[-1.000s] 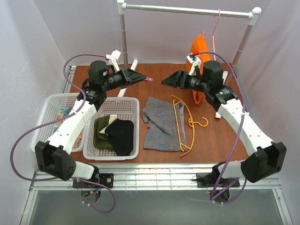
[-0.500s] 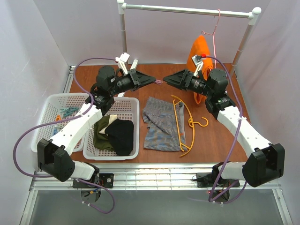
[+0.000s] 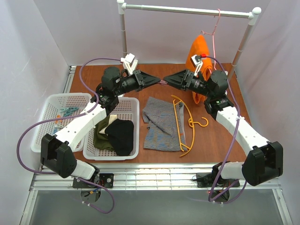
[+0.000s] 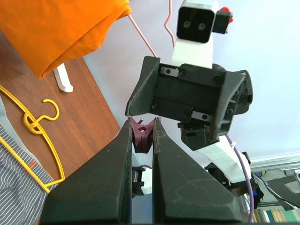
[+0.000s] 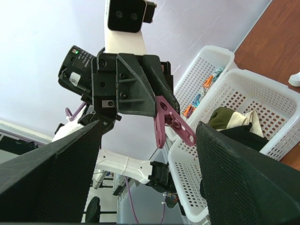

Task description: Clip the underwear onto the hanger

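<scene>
The grey striped underwear lies flat on the brown table; a corner shows in the left wrist view. The yellow hanger lies across its right edge and also shows in the left wrist view. My left gripper is shut on a maroon clothespin, raised above the table's far middle. My right gripper is open, tip to tip with the left one. In the right wrist view the clothespin sticks out of the left jaws between my right fingers.
A white basket holds olive and black clothes; a second basket to its left holds coloured clothespins. An orange cloth hangs on a pink wire hanger from the white rail at the back right.
My left arm swung toward the right gripper above the table's far middle. The gap between the two grippers has closed, and the clothespin now reaches between the right fingers.
</scene>
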Controlling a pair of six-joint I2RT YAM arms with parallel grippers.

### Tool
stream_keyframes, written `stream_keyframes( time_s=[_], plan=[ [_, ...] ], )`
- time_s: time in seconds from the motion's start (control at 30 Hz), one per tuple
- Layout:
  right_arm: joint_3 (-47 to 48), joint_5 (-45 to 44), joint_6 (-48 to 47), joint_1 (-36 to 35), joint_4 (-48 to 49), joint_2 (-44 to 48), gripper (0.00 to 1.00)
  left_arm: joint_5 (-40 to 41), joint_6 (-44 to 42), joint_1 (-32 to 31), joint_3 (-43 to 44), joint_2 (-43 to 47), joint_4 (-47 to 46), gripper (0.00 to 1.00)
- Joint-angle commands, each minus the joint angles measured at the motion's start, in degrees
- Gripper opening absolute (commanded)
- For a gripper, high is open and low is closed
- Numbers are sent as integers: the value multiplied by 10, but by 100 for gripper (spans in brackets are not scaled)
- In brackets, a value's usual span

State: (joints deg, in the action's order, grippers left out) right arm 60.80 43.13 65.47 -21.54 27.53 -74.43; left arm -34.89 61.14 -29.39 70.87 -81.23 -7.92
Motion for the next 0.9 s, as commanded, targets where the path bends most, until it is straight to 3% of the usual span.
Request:
stream_keyframes(
  time_s=[0.0, 0.43, 0.57, 0.87],
  plan=[
    [-10, 19, 13, 0, 38, -4, 71, 10, 2, -2, 17, 6, -19, 0],
    [-17, 20, 17, -1, 46, -9, 63, 4, 18, -3, 9, 5, -44, 0],
    [-18, 18, 17, 1, 49, -8, 53, -2, 20, -4, 9, 1, -47, 0],
    [-18, 13, 13, 0, 63, -8, 41, -8, 20, -7, 12, -6, -51, 0]
  ],
)
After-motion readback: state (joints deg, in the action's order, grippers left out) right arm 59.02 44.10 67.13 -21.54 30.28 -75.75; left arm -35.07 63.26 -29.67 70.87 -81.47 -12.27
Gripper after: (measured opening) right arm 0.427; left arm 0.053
